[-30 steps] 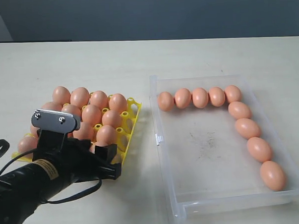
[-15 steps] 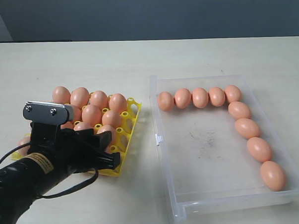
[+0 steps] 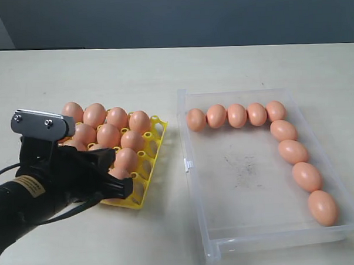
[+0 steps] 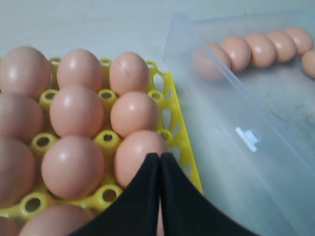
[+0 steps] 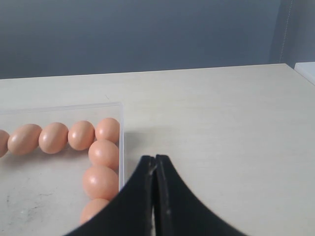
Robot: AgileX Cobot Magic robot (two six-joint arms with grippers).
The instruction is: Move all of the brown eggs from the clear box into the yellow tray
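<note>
Several brown eggs (image 3: 237, 115) lie in an L along the far and right walls of the clear box (image 3: 191, 184). More brown eggs (image 3: 108, 134) fill cups of the yellow tray (image 3: 150, 166) to its left. My left gripper (image 3: 124, 186) hovers over the tray's near right corner, shut with nothing in it. In the left wrist view its tips (image 4: 160, 156) meet just above a seated egg (image 4: 139, 151) near the tray's edge (image 4: 183, 147). My right gripper (image 5: 155, 158) is shut and empty beside the box's right wall (image 5: 121, 147), near the eggs (image 5: 103, 153) there; the exterior view does not show it.
Both containers rest on a pale table (image 3: 162, 68), with a narrow strip of tabletop between them. A small clip (image 3: 189, 163) sits on the box's left rim. The box floor (image 3: 243, 176) is bare and scuffed in the middle.
The left gripper's jaws have closed from open to shut, empty. The left arm has risen a little, still over the tray's front-right eggs. The eggs have not moved.
</note>
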